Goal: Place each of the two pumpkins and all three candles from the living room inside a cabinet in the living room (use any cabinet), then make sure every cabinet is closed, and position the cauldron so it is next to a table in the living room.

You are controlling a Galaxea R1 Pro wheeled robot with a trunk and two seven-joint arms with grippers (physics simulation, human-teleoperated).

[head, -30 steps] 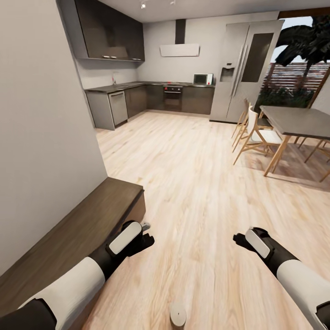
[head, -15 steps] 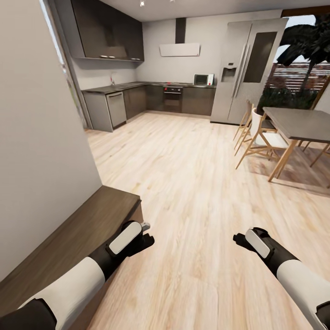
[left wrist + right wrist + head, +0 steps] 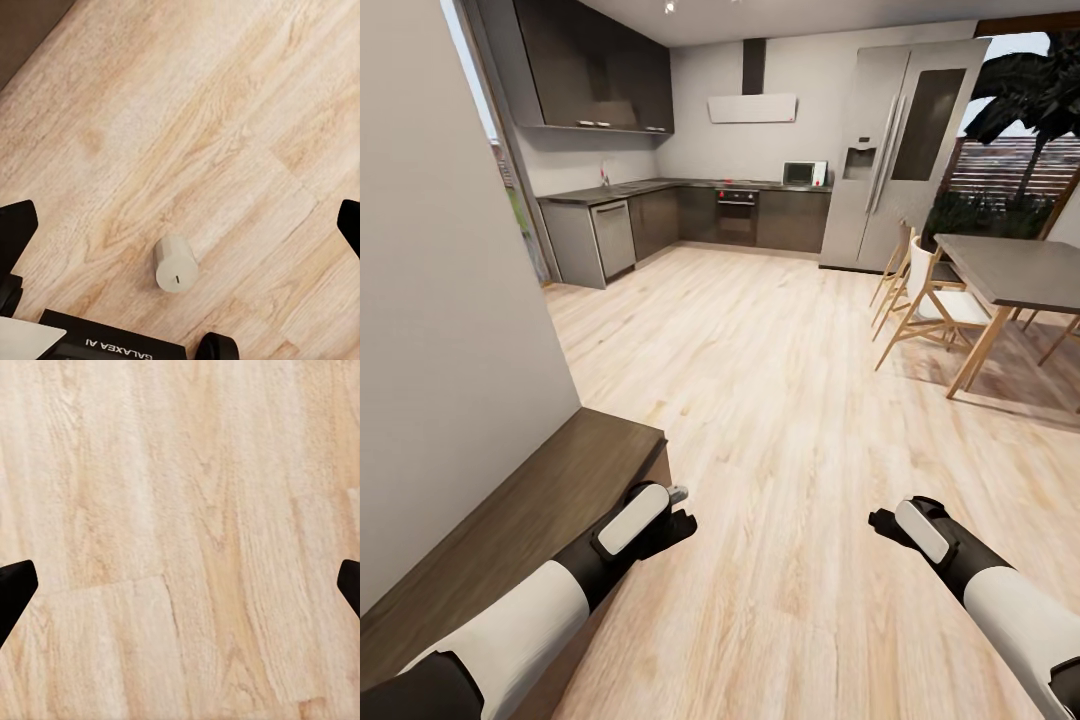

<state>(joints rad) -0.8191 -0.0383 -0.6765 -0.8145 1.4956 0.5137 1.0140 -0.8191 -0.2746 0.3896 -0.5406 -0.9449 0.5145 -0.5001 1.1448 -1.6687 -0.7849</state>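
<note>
— Where's the left gripper?

— Over the plank floor, its fingers spread wide, holding nothing. A cream candle stands upright on the boards below, between the two tips and clear of both.

— And the right gripper?

— Parted just as wide, above bare planks.

— What's around?

— The dark brown cabinet runs along the wall beside the left arm; its front is probably shut, though I can't see it well. Beyond are the kitchen and a dining table.
</note>
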